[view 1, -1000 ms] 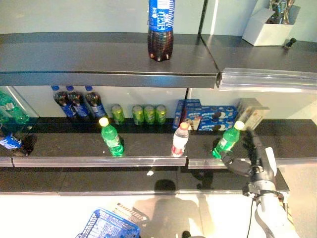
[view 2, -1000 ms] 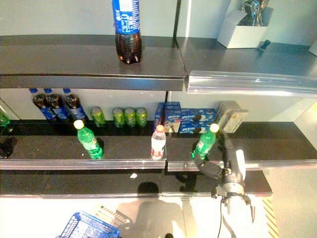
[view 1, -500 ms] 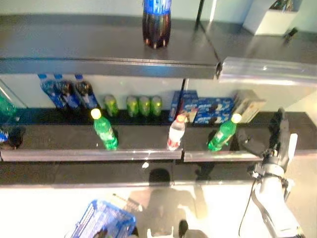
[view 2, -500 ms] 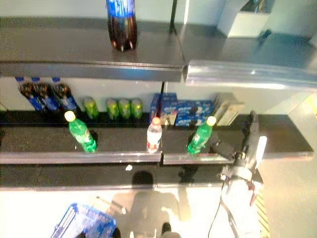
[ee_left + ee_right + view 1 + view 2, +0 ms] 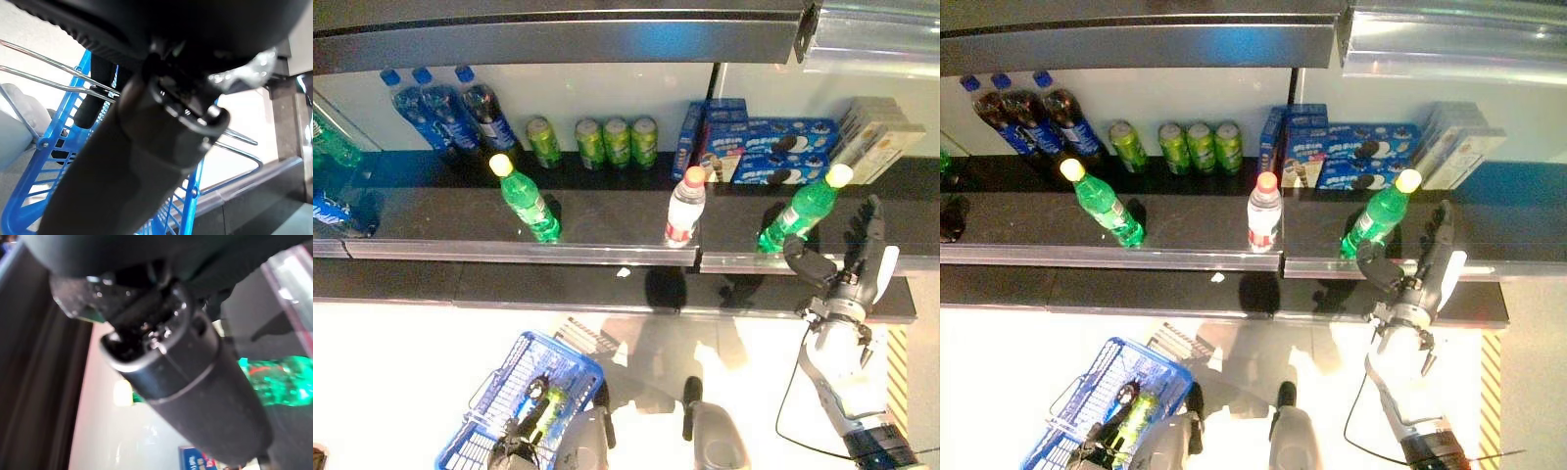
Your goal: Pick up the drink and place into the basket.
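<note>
Right hand (image 5: 850, 266) open, green bottle (image 5: 798, 214) just beside thumb; risks tipping it off shelf (image 5: 607, 253) if fingers close off-centre.

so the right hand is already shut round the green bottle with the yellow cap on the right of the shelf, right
Not quite. The right hand is open beside the green bottle, not shut round it: the fingers stand straight up and the thumb reaches toward the bottle's base. The left eye view shows it. The bottle does have a yellow cap and stands on the right of the shelf.

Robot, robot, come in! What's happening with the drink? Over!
Right hand open beside green bottle, not gripping. Left hand holds basket. Nothing in the way.
</note>
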Motion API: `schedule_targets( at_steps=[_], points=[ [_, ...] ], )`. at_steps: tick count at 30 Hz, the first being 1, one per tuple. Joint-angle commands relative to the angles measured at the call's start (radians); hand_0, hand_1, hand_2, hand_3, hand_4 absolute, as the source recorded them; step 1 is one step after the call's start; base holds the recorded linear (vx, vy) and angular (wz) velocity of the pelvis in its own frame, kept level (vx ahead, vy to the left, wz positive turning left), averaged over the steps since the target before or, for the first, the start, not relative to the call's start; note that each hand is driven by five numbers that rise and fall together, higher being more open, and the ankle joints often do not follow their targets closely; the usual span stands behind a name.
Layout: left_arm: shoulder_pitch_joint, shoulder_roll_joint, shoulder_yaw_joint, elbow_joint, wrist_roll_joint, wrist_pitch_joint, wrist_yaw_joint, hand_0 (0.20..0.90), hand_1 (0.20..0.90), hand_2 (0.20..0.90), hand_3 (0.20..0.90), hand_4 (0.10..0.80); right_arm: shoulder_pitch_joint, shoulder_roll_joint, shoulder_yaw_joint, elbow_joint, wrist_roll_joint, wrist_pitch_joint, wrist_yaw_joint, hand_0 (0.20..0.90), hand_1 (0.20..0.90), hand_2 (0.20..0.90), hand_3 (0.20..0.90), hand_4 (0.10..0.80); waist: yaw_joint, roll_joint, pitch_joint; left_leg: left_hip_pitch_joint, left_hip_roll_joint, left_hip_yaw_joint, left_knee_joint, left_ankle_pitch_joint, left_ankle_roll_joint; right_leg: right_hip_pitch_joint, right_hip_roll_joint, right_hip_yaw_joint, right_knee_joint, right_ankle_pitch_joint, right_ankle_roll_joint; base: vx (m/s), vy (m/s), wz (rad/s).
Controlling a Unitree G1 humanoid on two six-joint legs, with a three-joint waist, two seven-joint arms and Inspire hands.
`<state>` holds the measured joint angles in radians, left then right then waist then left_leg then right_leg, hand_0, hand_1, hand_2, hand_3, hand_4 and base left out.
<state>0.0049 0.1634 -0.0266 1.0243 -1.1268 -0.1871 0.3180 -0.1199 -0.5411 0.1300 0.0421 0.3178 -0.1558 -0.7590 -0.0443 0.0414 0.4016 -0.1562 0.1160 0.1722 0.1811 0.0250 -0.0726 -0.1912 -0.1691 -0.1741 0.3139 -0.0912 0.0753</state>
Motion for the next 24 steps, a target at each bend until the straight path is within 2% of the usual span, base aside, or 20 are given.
schedule_targets(
  at_steps=[1, 10, 24],
  points=[
    [0.026, 0.014, -0.025, -0.086, -0.006, -0.094, -0.025, 0.3, 0.3, 0.3, 0.2, 0.1, -0.147, -0.04, -0.018, -0.062, -0.012, -0.083, -0.059, 0.9, 0.9, 0.9, 0.9, 0.8, 0.002, 0.006, -0.006, -0.061, 0.032, -0.03, 0.222, -0.03, -0.033, -0.009, 0.01, -0.029, -0.025, 0.032, -0.022, -0.04, 0.031, -0.04],
    [0.009, 0.005, -0.039, -0.096, -0.024, -0.09, -0.043, 0.3, 0.3, 0.3, 0.2, 0.1, -0.219, -0.022, -0.019, 0.005, 0.013, -0.087, -0.071, 0.9, 0.9, 0.9, 0.9, 0.8, 0.003, 0.038, 0.052, -0.117, 0.025, -0.039, 0.268, 0.022, -0.039, -0.043, 0.01, -0.024, 0.003, 0.023, -0.037, -0.009, 0.008, -0.01],
    [-0.014, 0.013, -0.077, -0.133, -0.037, -0.067, -0.065, 0.3, 0.3, 0.3, 0.2, 0.1, -0.444, -0.096, -0.031, 0.128, 0.089, -0.085, -0.071, 0.9, 0.9, 0.9, 0.9, 0.8, 0.035, 0.079, 0.118, -0.211, 0.005, -0.073, 0.308, 0.079, -0.045, -0.101, 0.017, -0.025, 0.027, 0.019, -0.056, 0.006, -0.006, 0.02]
  ],
)
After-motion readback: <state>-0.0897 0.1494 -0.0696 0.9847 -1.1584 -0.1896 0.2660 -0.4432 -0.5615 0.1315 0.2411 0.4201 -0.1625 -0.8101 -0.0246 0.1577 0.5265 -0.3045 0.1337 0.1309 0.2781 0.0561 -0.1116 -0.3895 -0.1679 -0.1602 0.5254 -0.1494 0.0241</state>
